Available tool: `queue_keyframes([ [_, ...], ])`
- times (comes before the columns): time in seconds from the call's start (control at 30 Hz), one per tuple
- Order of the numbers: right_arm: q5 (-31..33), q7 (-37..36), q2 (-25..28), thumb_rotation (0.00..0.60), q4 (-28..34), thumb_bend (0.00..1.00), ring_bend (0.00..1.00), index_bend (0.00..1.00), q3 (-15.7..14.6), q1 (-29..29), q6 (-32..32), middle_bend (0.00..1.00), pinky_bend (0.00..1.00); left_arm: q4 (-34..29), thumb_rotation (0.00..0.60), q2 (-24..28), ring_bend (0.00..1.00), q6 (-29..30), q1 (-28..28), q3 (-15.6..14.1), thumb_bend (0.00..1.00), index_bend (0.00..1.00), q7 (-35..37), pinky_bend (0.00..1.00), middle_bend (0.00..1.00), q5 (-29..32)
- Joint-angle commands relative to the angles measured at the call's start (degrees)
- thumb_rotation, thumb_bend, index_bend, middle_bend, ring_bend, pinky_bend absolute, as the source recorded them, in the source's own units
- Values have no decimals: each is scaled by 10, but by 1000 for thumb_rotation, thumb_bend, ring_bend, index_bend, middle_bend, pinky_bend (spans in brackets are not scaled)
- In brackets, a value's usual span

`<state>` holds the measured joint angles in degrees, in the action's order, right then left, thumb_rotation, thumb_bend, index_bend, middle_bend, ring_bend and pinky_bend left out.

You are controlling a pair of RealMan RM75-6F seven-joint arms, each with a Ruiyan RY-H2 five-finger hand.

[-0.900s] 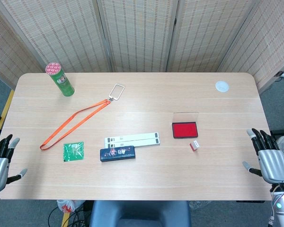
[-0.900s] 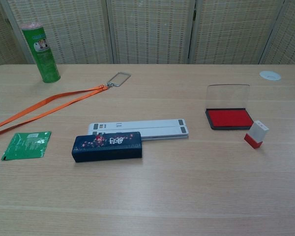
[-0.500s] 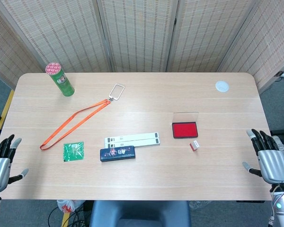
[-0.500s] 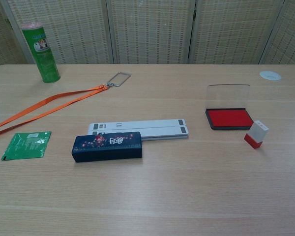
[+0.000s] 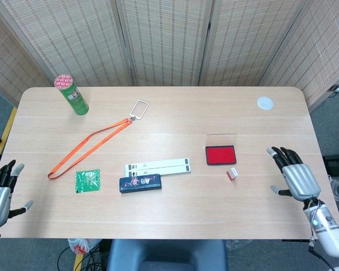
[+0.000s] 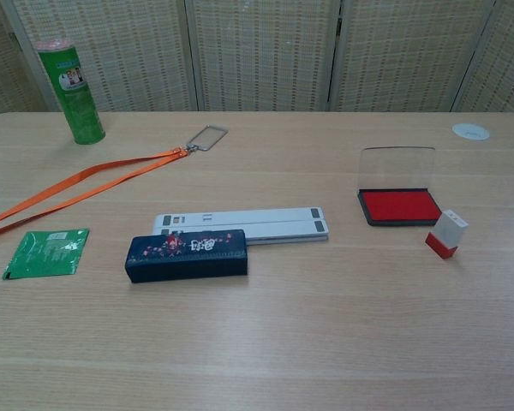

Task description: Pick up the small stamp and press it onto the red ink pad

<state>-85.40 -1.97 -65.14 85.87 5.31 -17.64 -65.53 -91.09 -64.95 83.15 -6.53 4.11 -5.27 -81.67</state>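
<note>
Progress: So far nothing of the task looks done; the small stamp (image 5: 231,173) lies untouched on the table (image 5: 175,212), and the pick-up and the press are both left, as I judge it.
Stamp: it sits just beside the near right corner of the red ink pad (image 5: 220,154), apart from it, tilted a little in the chest view, red end toward the robot and pale end toward the pad.
Ink pad: its clear lid (image 6: 397,168) stands open at the far side and the red surface is bare, so it looks ready to take the stamp.
Right hand: the right hand (image 5: 294,177) hovers over the table's right side, fingers spread apart and pointing toward the far edge, holding nothing and touching nothing; it is near the stamp but clearly apart from it. Only the head view shows it.
Left hand: the left hand (image 5: 1,193) hangs off the table's left edge, fingers apart, empty, well away from everything in play.
Next, by my guess: the right hand must come across to the stamp, close on it, lift it, and carry it over the pad.
</note>
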Motion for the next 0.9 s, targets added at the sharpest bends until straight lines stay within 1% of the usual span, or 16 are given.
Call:
queue_keyframes([
  [0.03, -8, -55, -7, 600, -43, 186, 16, 68, 19, -69, 77, 42, 43, 0, 600, 1, 53, 0, 1, 4, 200, 63, 5, 262, 19, 8],
  [0.13, -24, -74, -18, 600, -71, 192, 6, 109, 15, -101, 109, 42, 35, 3, 600, 0, 53, -6, -1, 6, 200, 63, 1, 262, 19, 18],
  [0.3, -50, -112, -21, 600, -96, 196, 4, 122, -4, -134, 146, 42, 31, 4, 600, -4, 53, -13, -3, 11, 200, 63, -11, 262, 19, 34],
  [0.47, -79, -133, -21, 600, -107, 199, 3, 135, -25, -149, 145, 42, 31, 2, 600, -11, 53, -15, -4, 13, 199, 63, -24, 262, 19, 43],
  [0.6, -102, -138, -31, 600, -120, 203, 3, 160, -44, -156, 138, 42, 31, -5, 600, -6, 53, -29, -8, 8, 200, 63, -16, 262, 19, 41],
  [0.7, -105, -136, -42, 600, -135, 205, 4, 182, -49, -160, 136, 45, 31, -4, 600, -10, 53, -27, -8, 9, 200, 63, -26, 262, 19, 44],
  [0.8, -105, -141, -58, 600, -154, 211, 4, 232, -52, -166, 133, 55, 31, -3, 600, -12, 53, -24, -7, 10, 200, 63, -27, 262, 19, 48],
  [0.9, -105, -144, -74, 600, -175, 214, 3, 240, -55, -172, 133, 57, 31, -3, 600, -10, 53, -23, -7, 11, 200, 63, -20, 262, 19, 46],
])
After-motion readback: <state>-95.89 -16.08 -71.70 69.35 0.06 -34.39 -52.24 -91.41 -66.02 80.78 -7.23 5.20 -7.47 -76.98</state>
